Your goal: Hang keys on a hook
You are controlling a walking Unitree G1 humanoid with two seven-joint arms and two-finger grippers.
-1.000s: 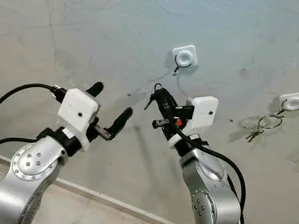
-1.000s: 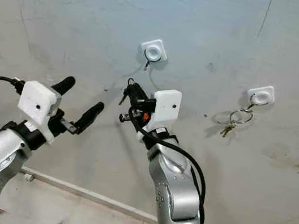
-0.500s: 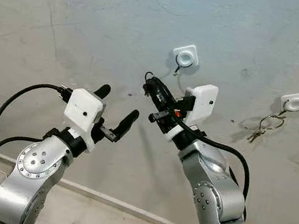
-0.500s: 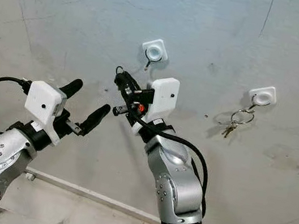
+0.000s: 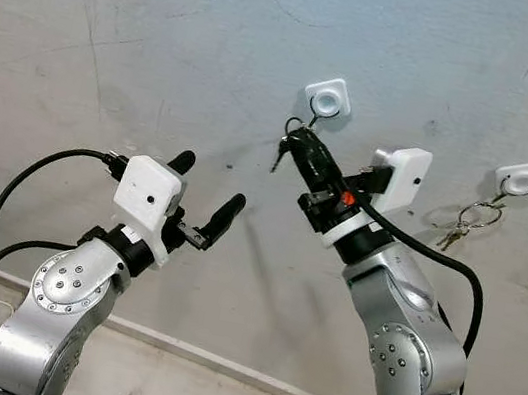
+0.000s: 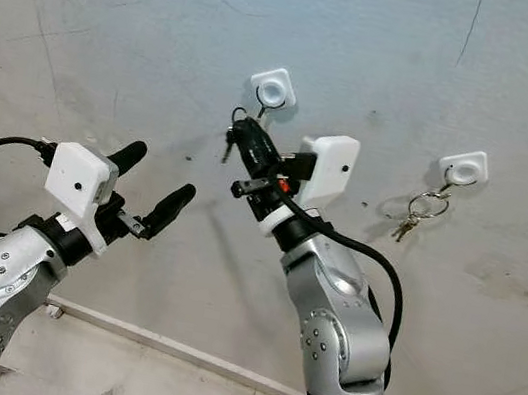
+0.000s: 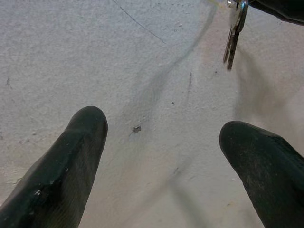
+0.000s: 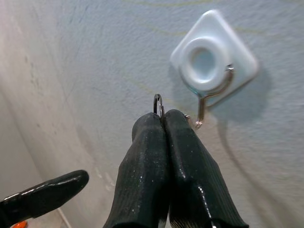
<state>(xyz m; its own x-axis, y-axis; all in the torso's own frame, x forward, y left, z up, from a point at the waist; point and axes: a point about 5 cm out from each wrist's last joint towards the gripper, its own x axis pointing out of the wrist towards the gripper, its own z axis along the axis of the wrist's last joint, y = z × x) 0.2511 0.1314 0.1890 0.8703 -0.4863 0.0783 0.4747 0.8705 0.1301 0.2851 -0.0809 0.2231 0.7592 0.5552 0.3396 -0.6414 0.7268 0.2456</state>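
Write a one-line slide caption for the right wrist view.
Right hand pinching a key ring just beside the wall hook.

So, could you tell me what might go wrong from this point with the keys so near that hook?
The right gripper pinches the key ring with little ring showing, so the hook tip may miss the opening. The thin grip could also slip, dropping the key. The fingers may knock the hook's white base.

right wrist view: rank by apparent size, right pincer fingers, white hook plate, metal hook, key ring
1. Right pincer fingers, closest to the camera, so inflated.
2. White hook plate.
3. Metal hook.
4. Key ring, only the part protruding above the fingertips shows, so true size is unsure.
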